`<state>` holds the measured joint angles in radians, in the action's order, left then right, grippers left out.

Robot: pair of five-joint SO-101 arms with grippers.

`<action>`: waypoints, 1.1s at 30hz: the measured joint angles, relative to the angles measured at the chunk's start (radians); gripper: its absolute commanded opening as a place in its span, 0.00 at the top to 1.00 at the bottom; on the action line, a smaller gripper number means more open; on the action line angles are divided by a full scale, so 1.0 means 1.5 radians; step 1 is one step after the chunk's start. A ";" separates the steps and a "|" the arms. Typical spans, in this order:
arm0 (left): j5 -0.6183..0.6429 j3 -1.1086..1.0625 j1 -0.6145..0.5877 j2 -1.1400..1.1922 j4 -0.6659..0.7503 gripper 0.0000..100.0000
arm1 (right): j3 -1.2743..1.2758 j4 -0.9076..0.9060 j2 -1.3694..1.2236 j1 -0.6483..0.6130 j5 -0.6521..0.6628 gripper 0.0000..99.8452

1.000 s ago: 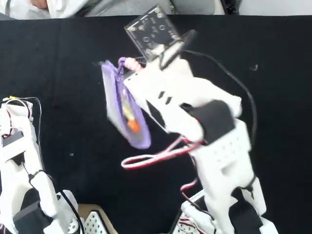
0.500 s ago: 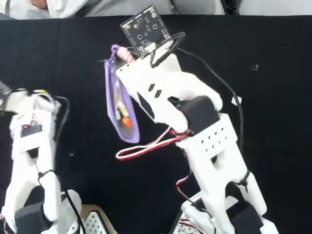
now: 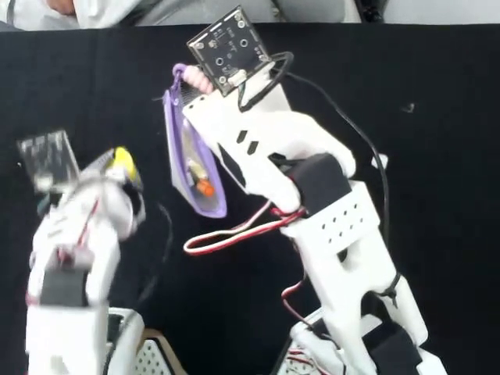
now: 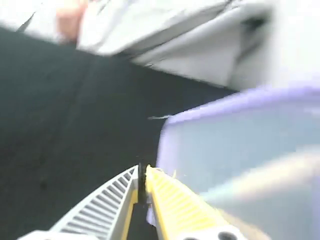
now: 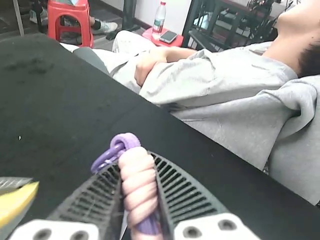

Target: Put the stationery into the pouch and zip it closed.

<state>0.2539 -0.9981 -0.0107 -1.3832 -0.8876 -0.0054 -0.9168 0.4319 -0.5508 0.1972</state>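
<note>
Right gripper (image 5: pixel 137 160): its two dark fingers squeeze tight on a pink twisty loop (image 5: pixel 139 190); a purple strap (image 5: pixel 116 148) pokes out at the top of the loop; it is up over the black table (image 3: pixel 437 94)
Pouch (image 3: pixel 184 148): purple, with a see-through side; it hangs down from the loop, right beside the right arm
Stationery (image 3: pixel 205 187): an orange bit and a yellow bit sit low inside the pouch
Left gripper (image 4: pixel 141 172): one grey finger and one yellow finger, pushed close together with nothing between them; it is near the pouch, with a gap
Zip: too blurry to tell if it is done up
</note>
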 measured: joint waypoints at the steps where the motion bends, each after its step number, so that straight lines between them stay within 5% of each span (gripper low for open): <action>1: -0.007 0.000 0.017 -0.043 -0.031 0.97 | 0.000 0.002 0.000 0.000 0.000 0.99; 9: -0.099 0.001 0.146 -0.155 -0.217 0.97 | 0.001 0.020 0.000 0.000 0.001 0.99; 17: -0.216 0.033 0.373 -0.155 -0.318 0.97 | 0.001 0.056 -0.008 -0.001 0.001 0.99; 25: -0.265 -0.064 0.482 -0.170 -0.223 0.97 | -0.007 0.058 -0.074 -0.001 0.000 0.99; 33: -0.268 -0.204 0.351 -0.169 -0.026 0.97 | -0.069 0.004 -0.079 0.000 0.000 0.99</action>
<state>-0.1481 -1.3034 0.5155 -1.6364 -0.9260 -0.1082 -0.9106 0.3138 -0.5508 0.1972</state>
